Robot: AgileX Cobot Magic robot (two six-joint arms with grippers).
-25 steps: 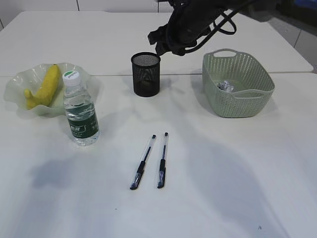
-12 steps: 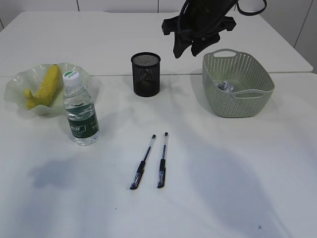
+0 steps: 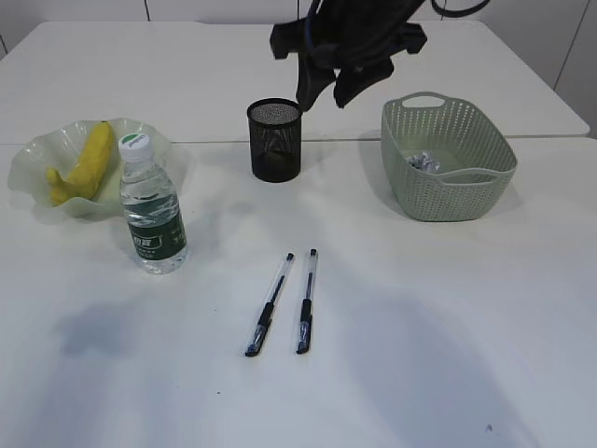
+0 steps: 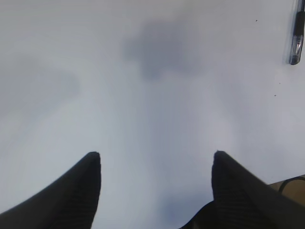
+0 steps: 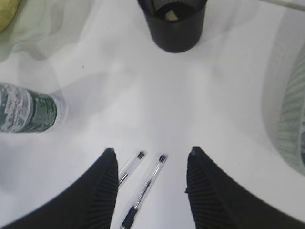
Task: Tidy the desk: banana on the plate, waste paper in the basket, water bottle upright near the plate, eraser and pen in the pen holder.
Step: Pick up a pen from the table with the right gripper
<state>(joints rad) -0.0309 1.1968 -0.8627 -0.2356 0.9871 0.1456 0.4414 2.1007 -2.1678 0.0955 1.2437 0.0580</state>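
Two pens (image 3: 269,304) (image 3: 305,301) lie side by side on the white table; both show in the right wrist view (image 5: 128,167) (image 5: 145,191). The black mesh pen holder (image 3: 274,140) holds a pale eraser (image 5: 170,15). The banana (image 3: 86,162) lies on the green plate (image 3: 37,149). The water bottle (image 3: 152,207) stands upright beside the plate. Waste paper (image 3: 425,162) lies in the green basket (image 3: 448,168). My right gripper (image 3: 319,93) is open and empty, high above the table in front of the holder. My left gripper (image 4: 156,155) is open and empty over bare table, with a pen tip (image 4: 297,33) at the top right.
The basket's wall (image 5: 290,119) shows at the right edge of the right wrist view. A second table (image 3: 187,65) joins behind the holder.
My right arm has risen a little. The objects have not moved.
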